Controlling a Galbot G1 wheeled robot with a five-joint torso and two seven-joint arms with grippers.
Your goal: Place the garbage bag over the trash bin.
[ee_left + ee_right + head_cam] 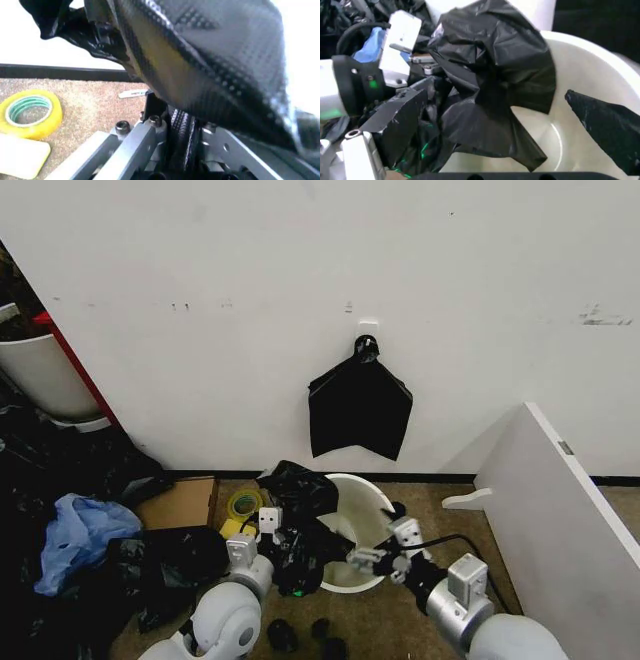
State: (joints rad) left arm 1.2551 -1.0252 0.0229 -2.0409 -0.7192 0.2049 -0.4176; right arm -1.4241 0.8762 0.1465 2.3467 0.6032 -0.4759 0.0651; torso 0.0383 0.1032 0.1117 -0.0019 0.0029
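Note:
The trash bin (362, 520) is a cream-white bucket on the floor in front of me, upright with its mouth up; its inside also shows in the right wrist view (590, 86). The garbage bag (300, 492) is crumpled, glossy black plastic bunched over the bin's left rim and hanging down that side (490, 86). My left gripper (278, 532) is at that rim, shut on a fold of the bag (175, 123). My right gripper (368, 560) is at the bin's near rim, open (505, 127), with one finger over the bin's inside and the other beside the hanging bag.
A flat black pack (360, 412) hangs on the wall behind the bin. A yellow tape roll (243, 502), cardboard (180, 500), a blue bag (75, 535) and dark bags lie to the left. A larger white bin (40, 370) stands far left. A white panel (560, 510) leans on the right.

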